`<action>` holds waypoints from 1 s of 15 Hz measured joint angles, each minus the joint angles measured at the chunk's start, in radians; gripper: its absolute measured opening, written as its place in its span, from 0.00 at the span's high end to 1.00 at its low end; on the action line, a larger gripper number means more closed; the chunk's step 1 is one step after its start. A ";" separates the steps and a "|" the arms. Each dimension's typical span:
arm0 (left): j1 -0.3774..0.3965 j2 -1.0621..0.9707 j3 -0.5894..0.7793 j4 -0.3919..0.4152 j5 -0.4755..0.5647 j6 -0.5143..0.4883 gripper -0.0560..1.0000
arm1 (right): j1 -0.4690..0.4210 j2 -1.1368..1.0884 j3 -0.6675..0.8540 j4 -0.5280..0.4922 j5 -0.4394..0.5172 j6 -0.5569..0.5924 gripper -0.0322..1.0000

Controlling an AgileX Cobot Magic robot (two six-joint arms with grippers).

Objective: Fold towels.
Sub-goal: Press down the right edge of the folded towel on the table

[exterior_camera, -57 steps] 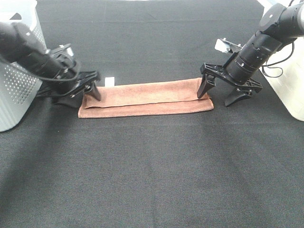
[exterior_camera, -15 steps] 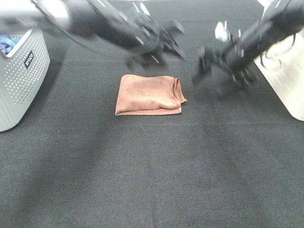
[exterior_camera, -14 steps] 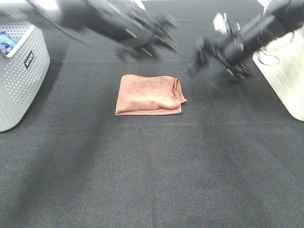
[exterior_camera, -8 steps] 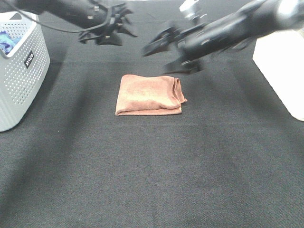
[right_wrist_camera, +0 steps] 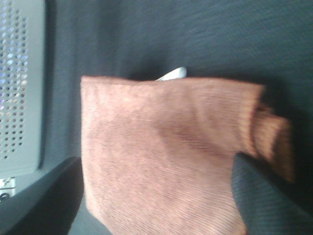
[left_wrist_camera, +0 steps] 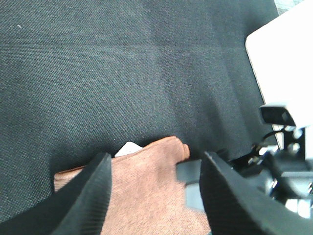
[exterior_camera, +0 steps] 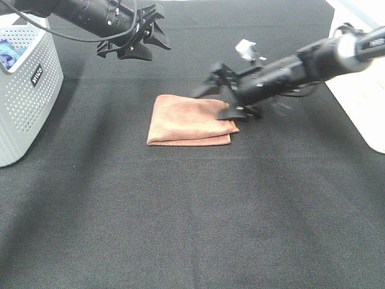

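Lying folded on the tabletop toward its far edge, the towel is looking light, limp and quick to unfold, so pinching all layers at the end facing the right edge, which the wide-spread right pincer is straddling, seems best, while the left pincer is hanging half open near the far edge.

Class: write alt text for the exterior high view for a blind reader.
A folded reddish-brown microfibre towel lies on a black tabletop; the right gripper, open, reaches over its right edge while the left gripper hovers farther back.
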 joint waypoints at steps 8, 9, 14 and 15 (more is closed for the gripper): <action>0.000 -0.023 0.000 0.045 0.062 0.000 0.45 | -0.023 -0.105 -0.006 -0.398 0.019 0.175 0.21; 0.000 -0.047 0.000 0.089 0.084 0.004 0.45 | -0.023 -0.139 -0.006 -0.460 0.036 0.222 0.21; 0.000 -0.255 0.000 0.439 0.331 -0.118 0.45 | -0.023 -0.347 -0.005 -0.694 0.261 0.413 0.21; 0.000 -0.289 0.000 0.491 0.387 -0.155 0.45 | -0.023 -0.388 0.000 -0.713 0.291 0.423 0.21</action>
